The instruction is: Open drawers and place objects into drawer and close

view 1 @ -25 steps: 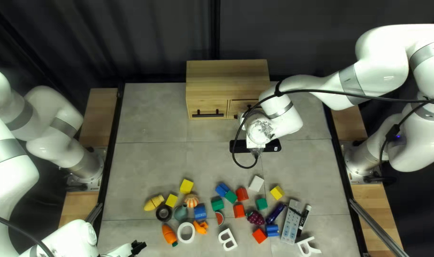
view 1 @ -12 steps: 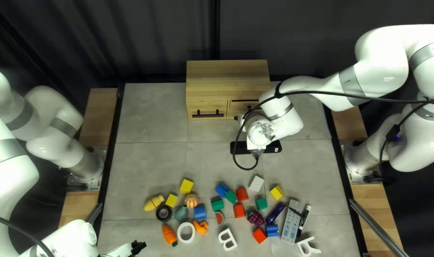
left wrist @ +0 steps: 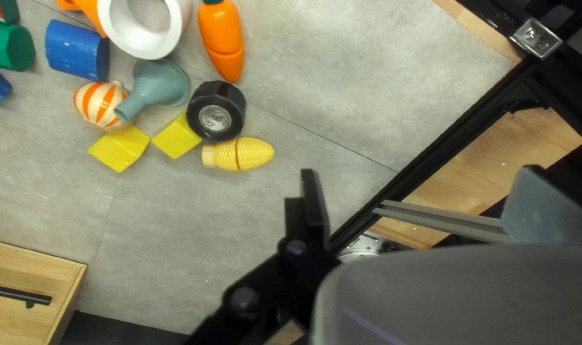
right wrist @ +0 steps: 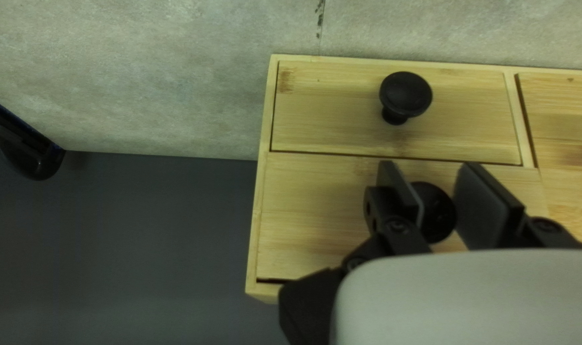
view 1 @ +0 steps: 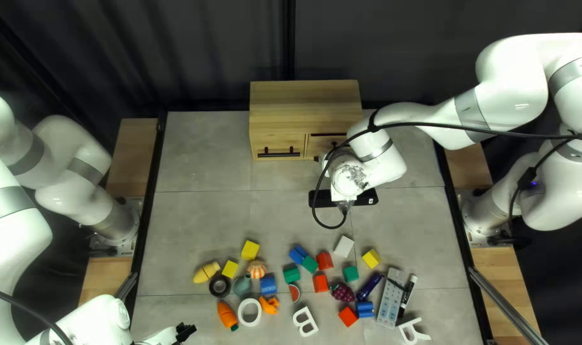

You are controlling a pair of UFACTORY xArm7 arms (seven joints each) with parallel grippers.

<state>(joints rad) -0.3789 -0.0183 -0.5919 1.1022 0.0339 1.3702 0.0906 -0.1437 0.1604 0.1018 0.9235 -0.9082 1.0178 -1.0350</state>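
top left view, cabinet: wooden cabinet (view 1: 304, 102) at upper centre, with a black bar handle (view 1: 278, 153) on its front
top left view, objects: spread across the table (view 1: 201, 217) in the lower half; corn (view 1: 206, 273) and carrot (view 1: 227, 315) at lower left, grapes (view 1: 343, 292) right of centre, remote control (view 1: 390, 299) and marker (view 1: 408, 294) at lower right
top left view, left pincer (view 1: 185, 332): at the bottom edge, left of the carrot
top left view, right pincer (view 1: 332, 152): at the cabinet's front, mostly hidden by its arm
left wrist view, left pincer: released, fingers spread wide
left wrist view, corn: on the table ahead of the pincer, right beside the black tape roll (left wrist: 215, 112)
left wrist view, funnel (left wrist: 160, 83): between the tape roll and the striped ball (left wrist: 99, 103)
right wrist view, right pincer: clenched on a round black knob (right wrist: 435, 212)
right wrist view, second knob (right wrist: 406, 92): on the small drawer (right wrist: 329, 115) ahead of the pincer, its front flush with the cabinet
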